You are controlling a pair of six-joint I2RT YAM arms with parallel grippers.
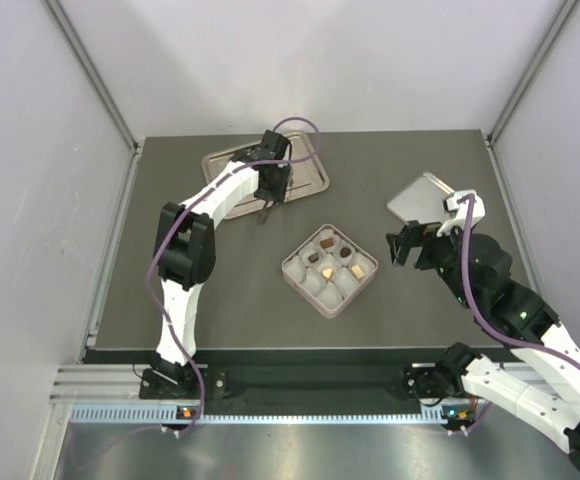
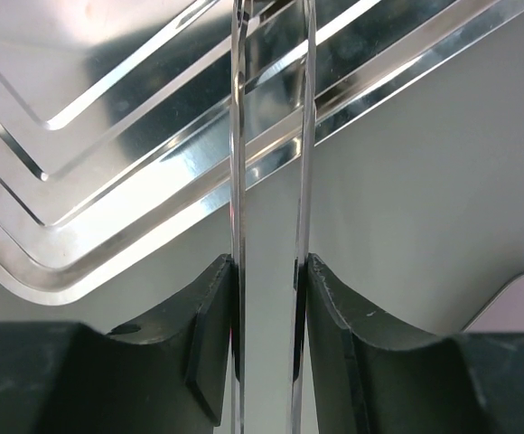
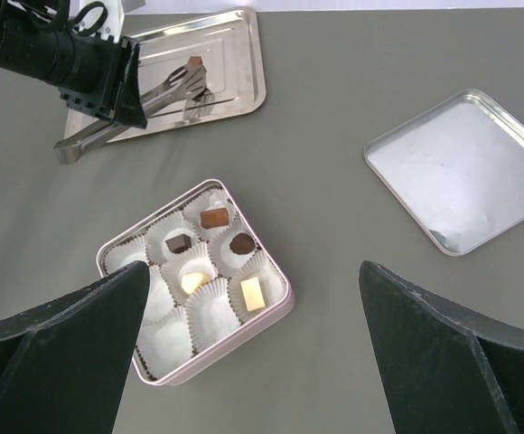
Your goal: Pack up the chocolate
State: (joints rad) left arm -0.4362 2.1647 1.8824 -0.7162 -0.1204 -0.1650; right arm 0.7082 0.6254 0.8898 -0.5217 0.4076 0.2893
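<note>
LEFT ARM AT THE TRAY: The left gripper (image 2: pixel 268 271) was clamped on a pair of metal tongs (image 3: pixel 164 90), its fingers (image 2: pixel 212 307) pressing the two thin blades toward each other over the silver tray (image 3: pixel 244 54) on the far side of the table (image 1: pixel 230 300). The right gripper (image 1: pixel 401 248) hung empty with its jaws wide apart, just to the right of the pink box (image 1: pixel 290 268). The danger looked to lie in the squeeze. The tong tips were narrow and the brown chocolate (image 3: pixel 195 61) on the tray was small and blocky, so an off-centre pinch could have flicked it across the polished metal or let it drop on the way to the box. Too hard a squeeze might have marked it, and the tongs themselves could have twisted between the fingers, since only slim blades were held. A low carry risked catching the tray's raised rim or crumpling a paper cup (image 3: pixel 210 321). The brown piece lay right at the tong tips, well ahead of the left gripper's fingers, though an onlooker could not tell whether the tips had it pinched or merely flanked it. Five more chocolates (image 3: pixel 214 217), three dark and two cream, sat in paper cups in the box, well apart from the left gripper and near the right one. A second tray (image 3: pixel 461 172) lay to the far right.
</note>
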